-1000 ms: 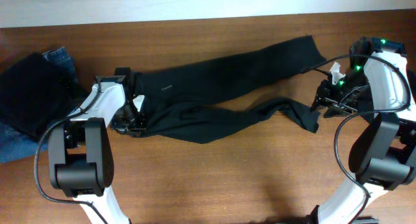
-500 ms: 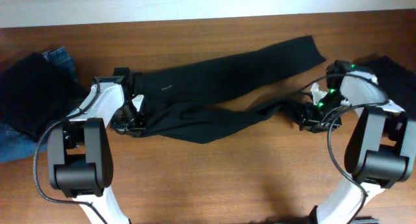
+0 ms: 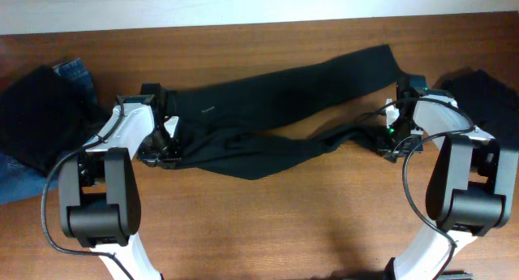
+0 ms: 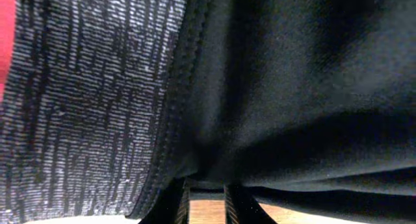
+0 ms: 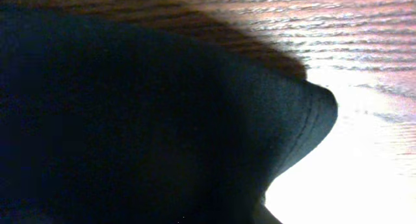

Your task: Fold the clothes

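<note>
The black trousers (image 3: 276,97) lie stretched across the wooden table, waist at the left and both legs running right. In the left wrist view the grey waistband (image 4: 84,100) and a strip of red trim (image 4: 6,36) fill the left, with black cloth (image 4: 305,87) beside them. My left gripper (image 3: 162,148) is slightly open at the waist edge; its fingertips (image 4: 207,201) show under the cloth. My right gripper (image 3: 388,140) sits on the end of the lower leg. Black cloth with a hem (image 5: 312,126) fills the right wrist view and hides the fingers.
A black garment (image 3: 36,118) lies on blue denim jeans (image 3: 75,71) at the far left. Another dark garment (image 3: 486,93) lies at the far right behind my right arm. Bare wood (image 3: 284,223) runs along the front.
My right arm has swung left and down onto the end of the lower leg, and that end has bunched slightly leftward. The left arm has not moved.
</note>
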